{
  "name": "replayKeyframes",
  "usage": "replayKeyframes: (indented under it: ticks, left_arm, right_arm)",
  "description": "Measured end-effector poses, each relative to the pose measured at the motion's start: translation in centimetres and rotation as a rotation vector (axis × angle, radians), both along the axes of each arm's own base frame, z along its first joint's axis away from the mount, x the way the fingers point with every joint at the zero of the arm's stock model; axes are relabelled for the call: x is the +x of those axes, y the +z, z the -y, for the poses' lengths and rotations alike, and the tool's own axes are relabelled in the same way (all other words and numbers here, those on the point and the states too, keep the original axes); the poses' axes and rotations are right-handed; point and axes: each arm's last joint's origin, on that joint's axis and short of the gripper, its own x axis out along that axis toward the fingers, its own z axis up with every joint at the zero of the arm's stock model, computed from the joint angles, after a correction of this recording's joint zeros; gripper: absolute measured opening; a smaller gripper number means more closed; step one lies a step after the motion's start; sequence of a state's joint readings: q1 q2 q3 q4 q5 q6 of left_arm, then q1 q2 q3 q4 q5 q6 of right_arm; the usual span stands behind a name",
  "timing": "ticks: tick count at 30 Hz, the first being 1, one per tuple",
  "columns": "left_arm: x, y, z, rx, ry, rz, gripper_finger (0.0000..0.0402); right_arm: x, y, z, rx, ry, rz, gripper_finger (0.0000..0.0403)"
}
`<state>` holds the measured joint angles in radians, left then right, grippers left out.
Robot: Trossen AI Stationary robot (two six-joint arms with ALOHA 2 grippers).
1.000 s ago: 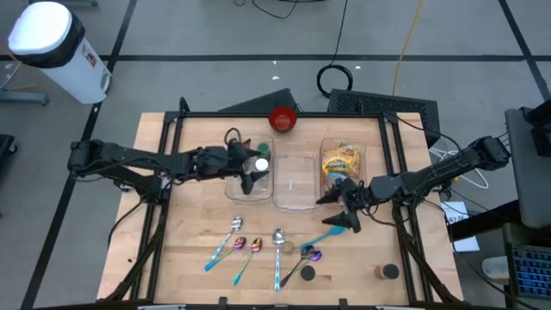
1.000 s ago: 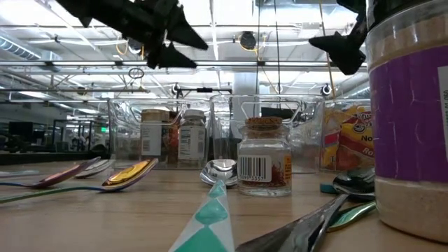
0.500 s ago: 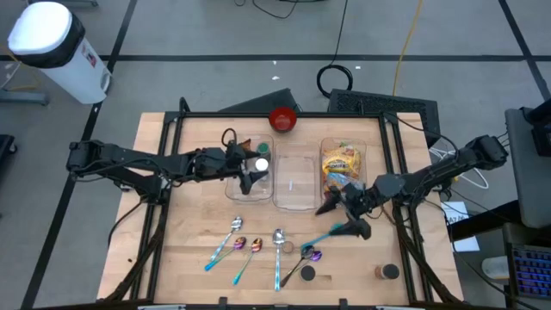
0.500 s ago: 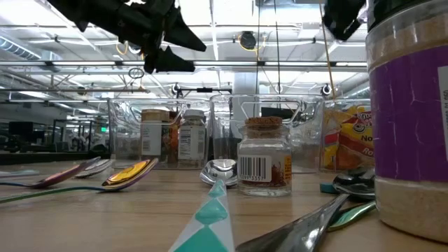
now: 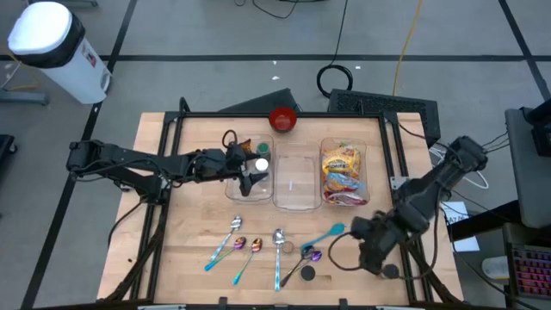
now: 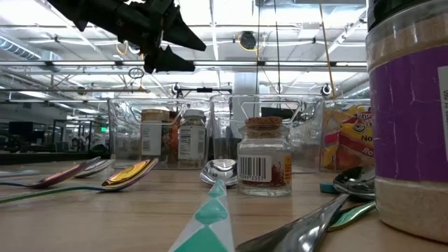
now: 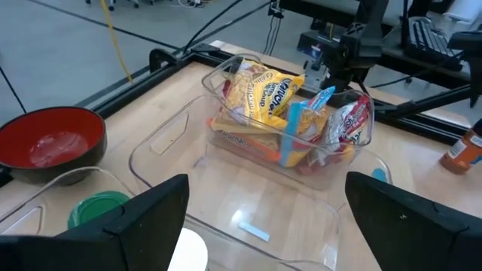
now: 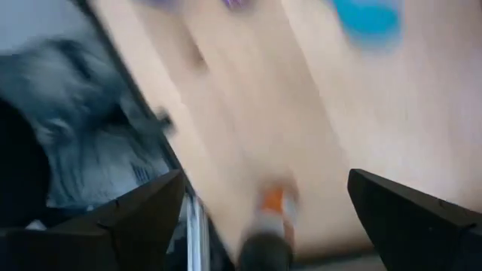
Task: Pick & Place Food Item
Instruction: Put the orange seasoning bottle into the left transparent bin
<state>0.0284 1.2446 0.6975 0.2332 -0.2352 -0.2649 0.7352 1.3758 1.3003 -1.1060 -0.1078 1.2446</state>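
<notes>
Snack bags [image 5: 343,170] [image 7: 263,94] lie piled in the right-hand clear bin [image 5: 362,151], with a blue strip [image 7: 290,132] standing among them. The middle clear bin [image 5: 294,200] holds only a small slip. My left gripper [image 5: 248,179] [image 7: 263,226] [image 6: 196,58] hangs open above the left clear bin [image 5: 234,191], which holds jars, and points toward the other bins. My right gripper [image 5: 368,250] [image 8: 263,226] is open, tipped steeply down over the table's near right part. It is next to a small dark-capped jar [image 5: 389,272] [image 8: 265,207] and holds nothing.
A red bowl [image 5: 283,119] stands behind the bins. Several spoons [image 5: 237,237] and a teal spoon [image 5: 325,233] lie on the near half of the table. A dark-capped jar [image 5: 307,274] stands near the front edge. Bare wood [image 5: 194,224] shows at the near left.
My right gripper has drawn away from the near side of the snack bin toward the table's near right corner, passing out of the low view and tipping from about level to steeply down. It has stayed open with nothing in it. The bags have not moved.
</notes>
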Motion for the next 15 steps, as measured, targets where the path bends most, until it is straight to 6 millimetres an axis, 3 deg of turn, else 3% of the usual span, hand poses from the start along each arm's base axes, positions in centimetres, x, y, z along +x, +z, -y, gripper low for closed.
replayKeyframes:
  ticks: [4, 15]
  left_arm:
    - [0.0, 0.0, 0.0, 0.0, 0.0, 0.002, 0.036]
    - [0.0, 0.0, 0.0, -0.001, -0.001, 0.002, 0.0361]
  right_arm:
    - [-1.9, -1.7, -0.9, 0.006, -0.121, -0.211, 0.0364]
    - [-4.4, -6.7, -3.0, 0.126, -0.239, -0.423, 0.036]
